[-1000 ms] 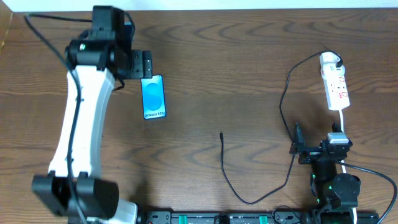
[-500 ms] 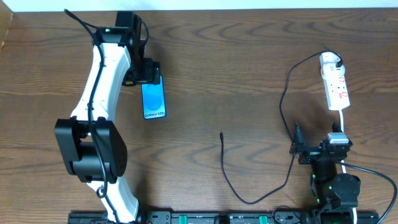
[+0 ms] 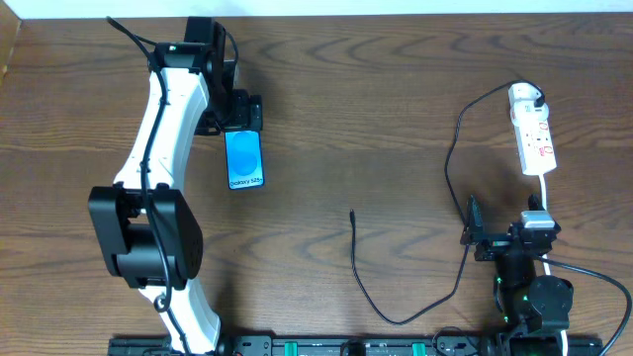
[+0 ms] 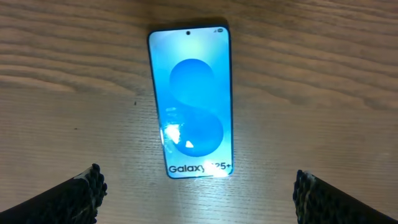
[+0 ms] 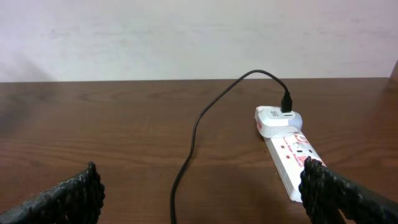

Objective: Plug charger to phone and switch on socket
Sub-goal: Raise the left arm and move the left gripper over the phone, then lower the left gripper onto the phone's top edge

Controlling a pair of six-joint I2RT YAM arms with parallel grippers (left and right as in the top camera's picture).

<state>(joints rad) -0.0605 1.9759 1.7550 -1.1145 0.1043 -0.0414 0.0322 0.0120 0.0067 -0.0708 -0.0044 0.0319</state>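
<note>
The phone [image 3: 243,156] lies flat on the table with its cyan screen up; it also shows in the left wrist view [image 4: 191,102]. My left gripper [image 3: 240,113] hovers just beyond the phone's far end, open and empty, its fingers [image 4: 81,196] wide on either side. The black charger cable [image 3: 450,178] runs from its loose plug tip [image 3: 353,213] at table centre round to the white plug head [image 3: 526,96] seated in the socket strip [image 3: 535,138]. My right gripper [image 3: 495,240] rests open near the front edge, with the cable [image 5: 186,162] and the strip [image 5: 287,155] ahead of it.
The strip's white cord [image 3: 545,193] runs down toward the right arm's base. A pale wall [image 5: 186,37] stands behind the table's far edge. The table's left corner [image 3: 10,49] shows at the far left.
The left arm swung and turned over the phone's far end in the first half second, then edged slightly right. The phone, cable, strip and right arm have not moved.
</note>
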